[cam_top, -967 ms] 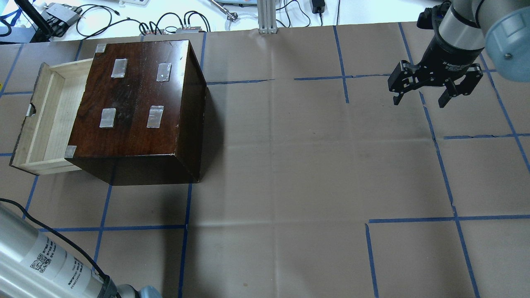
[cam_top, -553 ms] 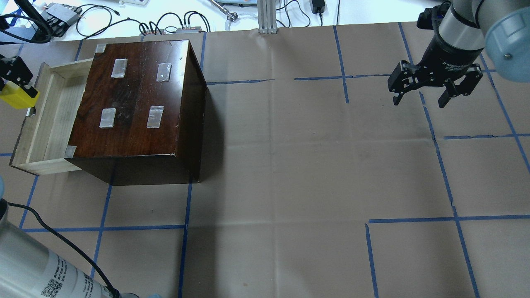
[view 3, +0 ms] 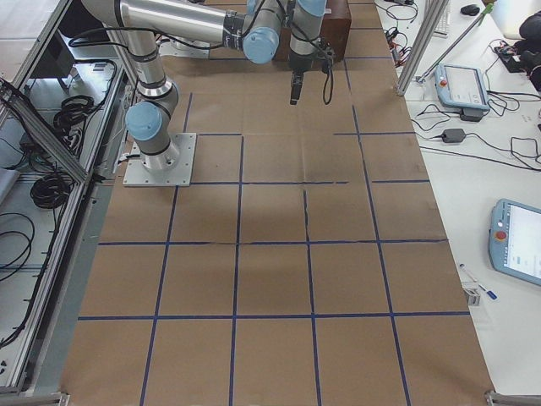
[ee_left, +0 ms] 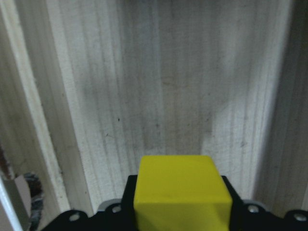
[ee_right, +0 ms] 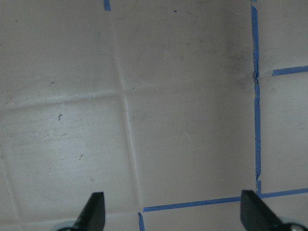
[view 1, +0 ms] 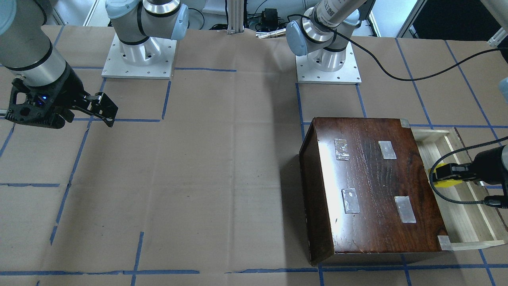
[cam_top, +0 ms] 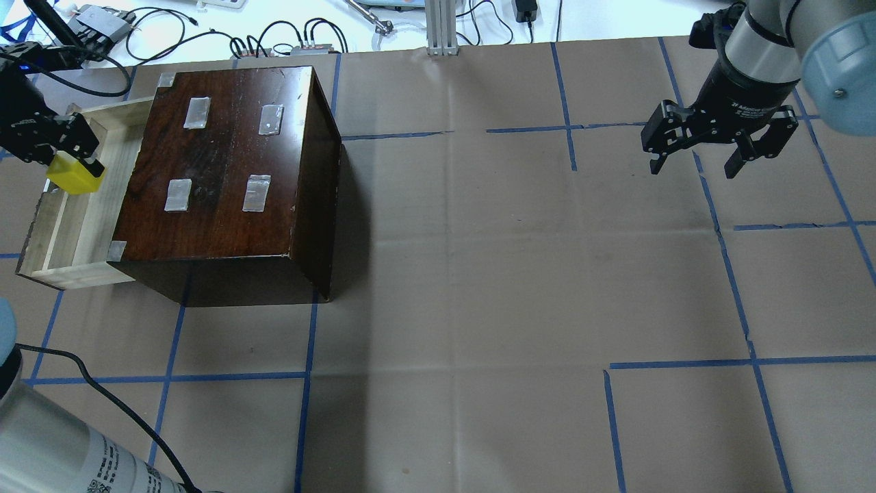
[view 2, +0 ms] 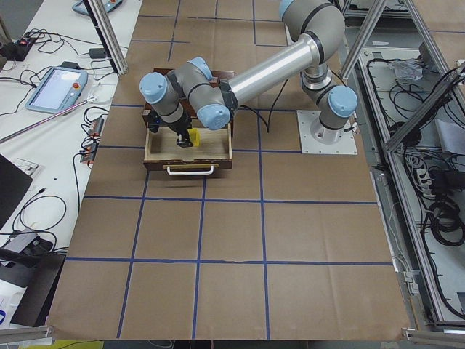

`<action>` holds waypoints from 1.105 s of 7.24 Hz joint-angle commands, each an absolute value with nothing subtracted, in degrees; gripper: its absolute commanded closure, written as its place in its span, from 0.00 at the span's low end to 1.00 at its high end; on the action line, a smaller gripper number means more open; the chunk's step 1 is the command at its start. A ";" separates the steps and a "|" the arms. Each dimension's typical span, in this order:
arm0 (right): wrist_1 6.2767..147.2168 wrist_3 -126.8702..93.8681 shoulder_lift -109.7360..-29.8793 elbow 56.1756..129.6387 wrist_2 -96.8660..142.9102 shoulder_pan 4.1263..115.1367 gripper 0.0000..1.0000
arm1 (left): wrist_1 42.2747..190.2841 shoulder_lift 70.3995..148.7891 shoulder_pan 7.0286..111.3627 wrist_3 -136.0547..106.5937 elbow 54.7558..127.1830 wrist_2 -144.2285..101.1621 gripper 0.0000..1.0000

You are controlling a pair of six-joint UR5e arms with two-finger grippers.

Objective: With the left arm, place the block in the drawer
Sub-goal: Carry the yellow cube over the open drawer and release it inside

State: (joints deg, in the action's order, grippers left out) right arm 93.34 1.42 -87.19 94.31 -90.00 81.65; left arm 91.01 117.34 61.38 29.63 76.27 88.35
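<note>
The left gripper (cam_top: 68, 159), black and two-fingered, on the silver left arm (cam_top: 48, 438) with its light-blue joint caps, is clenched on the small bright yellow cube block (cam_top: 70, 178). The block sits between its fingers, at their tips. Directly below the gripper lies the shallow pale unfinished-wood drawer (cam_top: 75, 272), pulled out. In the left wrist view the drawer's bare floor fills the frame beyond the block, with a side wall on each edge. Whether the block touches that floor cannot be told.

Just beside the gripper, on the side facing the table's middle, stands the glossy dark brown wooden box (cam_top: 226, 164) that the drawer belongs to. It has grey tape patches (cam_top: 196, 112) on its top. A black braided cable (cam_top: 102, 394) loops along the left arm toward the wrist.

The right gripper (cam_top: 694, 168) hangs well apart from the box, over the brown paper-covered table (cam_top: 479, 274). Its jaws are spread wide with nothing between them. Below it, the right wrist view shows only paper and blue tape lines (ee_right: 256, 120).
</note>
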 commanded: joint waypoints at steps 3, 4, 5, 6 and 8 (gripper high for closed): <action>93.34 1.49 -87.19 94.31 -90.00 81.65 0.00 | 87.46 119.17 61.17 29.44 76.91 87.45 0.94; 93.34 1.41 -87.19 94.22 -90.00 81.65 0.00 | 87.45 119.70 61.17 29.53 76.64 87.45 0.93; 93.34 1.41 -87.19 94.31 -90.00 81.65 0.00 | 87.36 119.97 61.17 29.44 76.90 87.45 0.91; 93.34 1.49 -87.19 94.31 -90.00 81.65 0.00 | 87.36 119.80 61.26 29.44 76.82 87.45 0.78; 93.34 1.49 -87.19 94.31 -90.00 81.65 0.00 | 87.36 119.79 61.26 29.36 77.08 87.54 0.28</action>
State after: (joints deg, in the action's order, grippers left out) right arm 93.34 1.48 -87.19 94.30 -90.00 81.65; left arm 87.37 119.76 61.25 29.43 77.00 87.51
